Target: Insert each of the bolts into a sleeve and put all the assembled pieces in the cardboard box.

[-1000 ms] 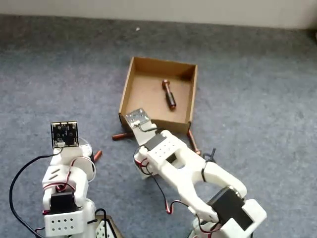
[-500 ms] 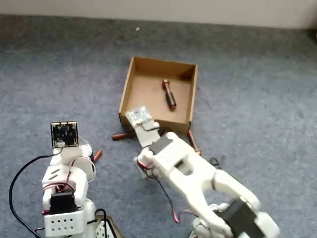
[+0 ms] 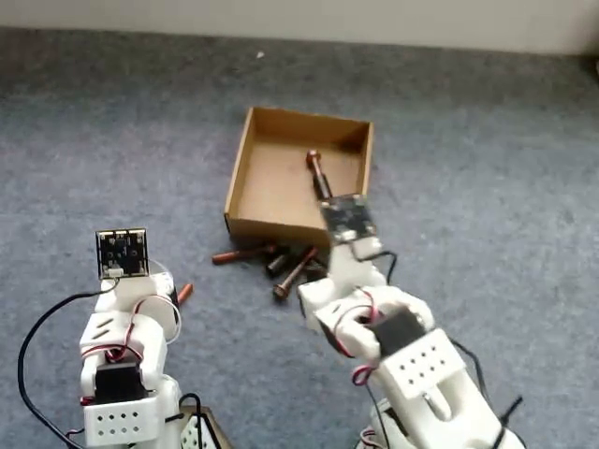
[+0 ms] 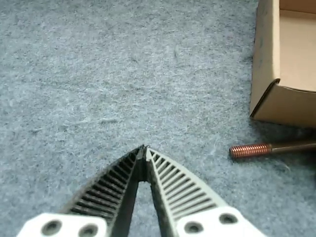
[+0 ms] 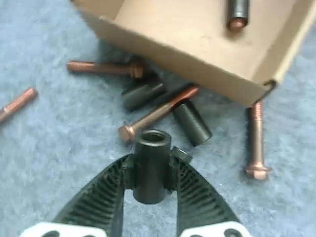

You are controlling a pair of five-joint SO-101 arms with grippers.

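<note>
Right gripper (image 5: pixel 150 165): closed snug on one dark sleeve (image 5: pixel 149 180), held upright, hole facing up, over the carpet (image 5: pixel 59 163) just in front of the cardboard box (image 5: pixel 197 69). Left gripper (image 4: pixel 143 149): pinched shut on nothing, low over the carpet, near a bolt (image 4: pixel 269 148) and a corner of the box. By the box's near wall: three more sleeves (image 5: pixel 143 94) lying down, loose bolts (image 5: pixel 155 113) scattered around. Inside the box: one finished piece (image 3: pixel 319 178).

Things to watch for, as a guess. Could drop the sleeve: round and smooth, gripped on just two sides, easy to twist loose with a crooked push from a bolt. Could end up in the box with no bolt inside, with the box so close. Could also bump the little pile and roll the bolts away while coming down. Cannot pick anything up with the left gripper before opening, and might just shove the flat-lying bolt along the carpet.

Different from a second ago: right arm swung across, from the left end of the box's near wall to farther right, close to the finished piece. Pile of sleeves and bolts no longer covered from above. Left arm in the same spot as before.
</note>
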